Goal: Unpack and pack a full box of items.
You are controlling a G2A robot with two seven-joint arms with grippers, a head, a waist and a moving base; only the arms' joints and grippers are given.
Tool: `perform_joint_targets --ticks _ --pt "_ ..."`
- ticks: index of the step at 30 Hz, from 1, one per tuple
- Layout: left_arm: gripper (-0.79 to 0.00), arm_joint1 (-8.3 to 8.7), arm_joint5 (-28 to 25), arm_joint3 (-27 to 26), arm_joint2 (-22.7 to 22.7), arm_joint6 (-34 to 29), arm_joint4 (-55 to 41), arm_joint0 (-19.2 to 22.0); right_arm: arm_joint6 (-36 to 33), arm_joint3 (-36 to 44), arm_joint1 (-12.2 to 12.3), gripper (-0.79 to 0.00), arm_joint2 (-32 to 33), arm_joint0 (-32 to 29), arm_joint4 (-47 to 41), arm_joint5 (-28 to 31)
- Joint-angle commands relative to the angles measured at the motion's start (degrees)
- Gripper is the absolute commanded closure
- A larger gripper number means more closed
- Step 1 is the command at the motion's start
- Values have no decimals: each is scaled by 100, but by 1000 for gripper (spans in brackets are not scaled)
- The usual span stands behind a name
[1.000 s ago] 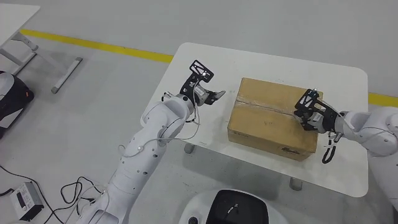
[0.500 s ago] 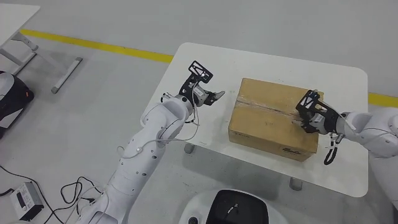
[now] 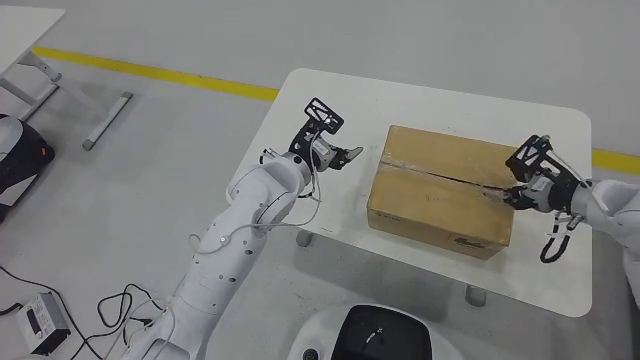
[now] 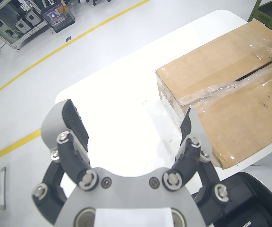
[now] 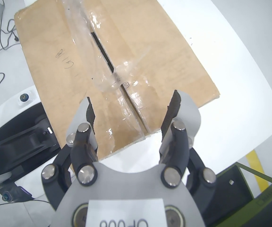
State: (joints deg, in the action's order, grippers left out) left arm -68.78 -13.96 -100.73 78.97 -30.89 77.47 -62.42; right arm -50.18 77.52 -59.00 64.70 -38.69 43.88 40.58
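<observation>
Right tool [image 3: 517, 180] now at box [image 3: 440, 205] end

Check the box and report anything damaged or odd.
The clear tape along the top seam of the cardboard box is wrinkled and bunched rather than flat, and a dark gap shows between the flaps. Nothing else stands out.

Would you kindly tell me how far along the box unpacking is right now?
Done: the tape on the box is crumpled and a slit shows between the flaps. In hand: nothing; the right gripper is open over the seam's end, the left gripper open beside the box. Left: opening the flaps, unpacking, repacking.
</observation>
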Motion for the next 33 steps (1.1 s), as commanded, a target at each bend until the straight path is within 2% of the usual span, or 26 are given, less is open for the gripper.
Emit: perform_joint_targets --ticks 1,2,3,7,13,25,33 --pt "-785 2 2 -11 2 -4 0 -5 185 140 40 -308 208 -113 -185 -38" --pt "-785 2 3 -17 3 -8 -1 -7 351 221 55 -182 312 -190 -329 -53" --pt "-785 3 9 -23 6 -6 -10 -10 510 289 67 0 401 -273 -451 -84" --pt "-785 6 126 -62 59 32 4 -39 1044 592 54 0 413 -527 -771 -144" --pt "-785 16 349 -169 213 130 28 -162 1637 548 -158 0 -394 -339 -530 -541" --pt "-785 32 380 -281 346 193 22 -296 2270 -1178 -969 0 -2338 990 -327 -663" --pt "-785 32 380 -281 346 193 22 -296 2331 -2267 -1495 0 -3086 1503 -251 -805"
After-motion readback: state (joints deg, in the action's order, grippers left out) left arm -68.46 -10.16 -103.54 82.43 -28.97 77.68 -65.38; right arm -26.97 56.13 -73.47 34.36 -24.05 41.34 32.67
